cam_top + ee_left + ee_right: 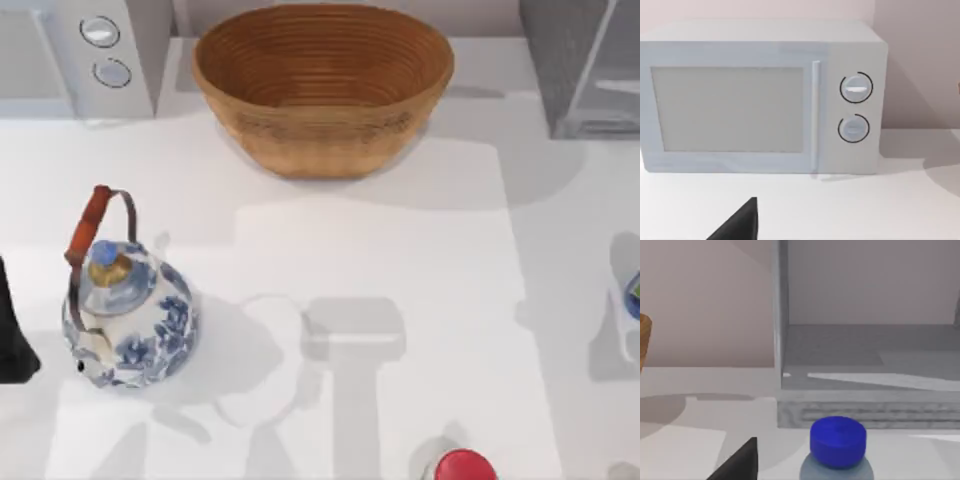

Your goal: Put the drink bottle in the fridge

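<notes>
Top view: the drink bottle [632,297] stands at the tabletop's [400,260] three o'clock edge, cut off; the fridge [580,65] sits at one o'clock, apparently open. Likely the approach step: next, close around the bottle below its blue cap [838,440]. Whether either hand is open or holding anything, I cannot tell.

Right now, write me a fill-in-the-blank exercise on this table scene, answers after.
1. The cap of the drink bottle is ____.
2. The fridge stands at the table's far ____ corner.
3. The wicker basket sits between the fridge and the white ____.
4. The white box's front carries ____ round dials.

Missing words: blue; right; microwave; two
</notes>
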